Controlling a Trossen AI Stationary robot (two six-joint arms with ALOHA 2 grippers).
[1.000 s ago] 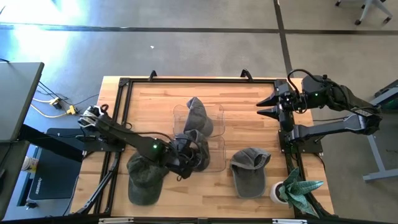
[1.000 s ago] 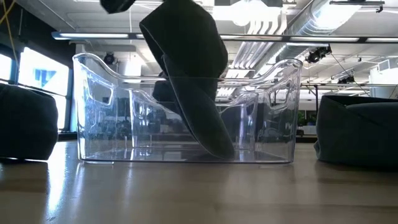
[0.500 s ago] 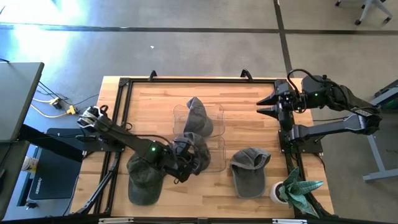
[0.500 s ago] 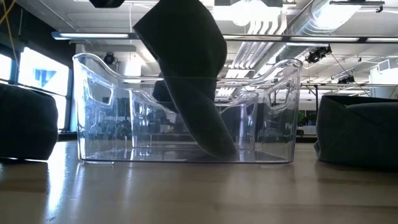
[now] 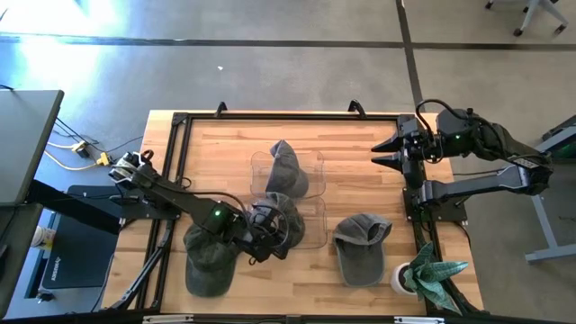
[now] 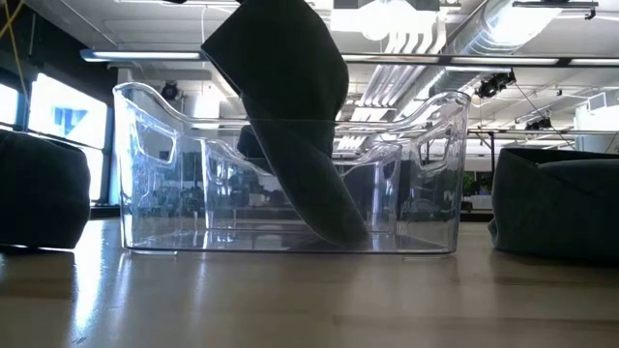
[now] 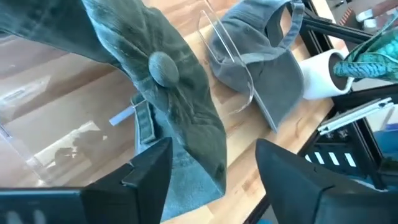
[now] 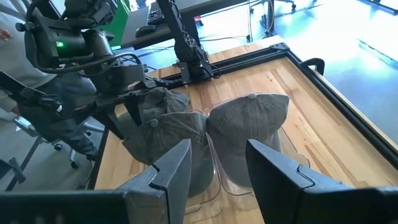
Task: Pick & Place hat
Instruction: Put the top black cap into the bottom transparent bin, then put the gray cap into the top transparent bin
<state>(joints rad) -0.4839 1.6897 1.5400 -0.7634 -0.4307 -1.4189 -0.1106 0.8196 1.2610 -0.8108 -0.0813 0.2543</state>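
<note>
A dark green hat [image 5: 281,214] stands tilted in the nearer of two clear plastic bins [image 6: 426,174]. Its lower end [image 6: 338,227] rests on the bin's floor and its crown [image 6: 285,77] rises above the rim. My left gripper [image 5: 256,236] is open at the hat's left side. In the left wrist view the hat's raised upper end shows between the parted fingers of that gripper [image 7: 214,149]. My right gripper [image 5: 385,153] waits open at the table's far right with nothing between its fingers. My left gripper stands open at the hat's raised upper end, slanting steeply down from the table's left. One finger [image 7: 152,165] lies right beside the cloth; whether it still touches it, I cannot tell.
A second hat [image 5: 286,166] sits in the separate bin behind. A third hat [image 5: 209,256] lies on the table left of the bins and another [image 5: 362,247] right of them. A potted plant [image 5: 427,274] stands at the near right corner.
My left gripper has opened and let go of the hat, and has moved a little toward the table's near edge, leaving the top of the low view. The hat stays tilted in the bin, its lower end on the floor; its crown has leaned slightly left.
</note>
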